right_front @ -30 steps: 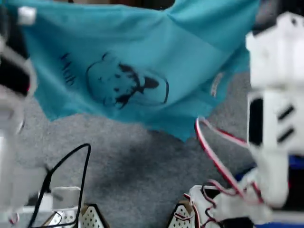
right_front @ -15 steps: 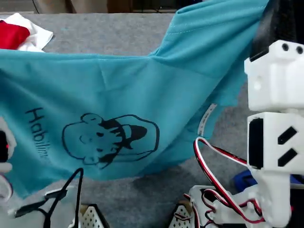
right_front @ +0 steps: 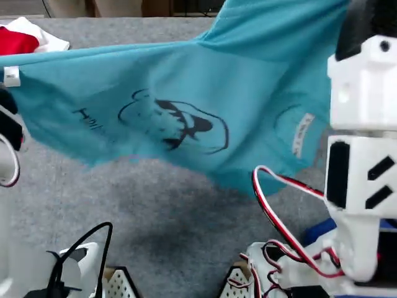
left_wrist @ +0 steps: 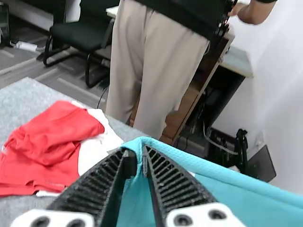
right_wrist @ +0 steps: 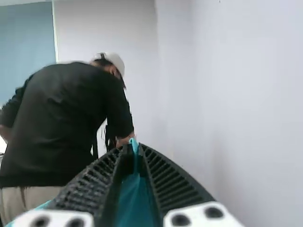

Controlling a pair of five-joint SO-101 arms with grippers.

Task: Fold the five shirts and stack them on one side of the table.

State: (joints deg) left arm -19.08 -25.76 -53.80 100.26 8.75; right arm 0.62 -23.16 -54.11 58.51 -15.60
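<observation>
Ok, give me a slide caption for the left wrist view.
Left gripper pinching the teal shirt by its edge; red shirt crumpled on the grey table beyond.

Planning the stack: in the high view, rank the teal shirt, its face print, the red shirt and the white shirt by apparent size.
1. teal shirt, held up nearer the camera, which inflates it.
2. face print.
3. red shirt and white shirt: similar slivers, partly hidden; not ranked.

No text legible: on the teal shirt [right_front: 260,74] the dark lettering [right_front: 91,122] beside the cartoon face print [right_front: 173,126] is creased, and the white sewn label [right_front: 302,135] carries print too small to read.
</observation>
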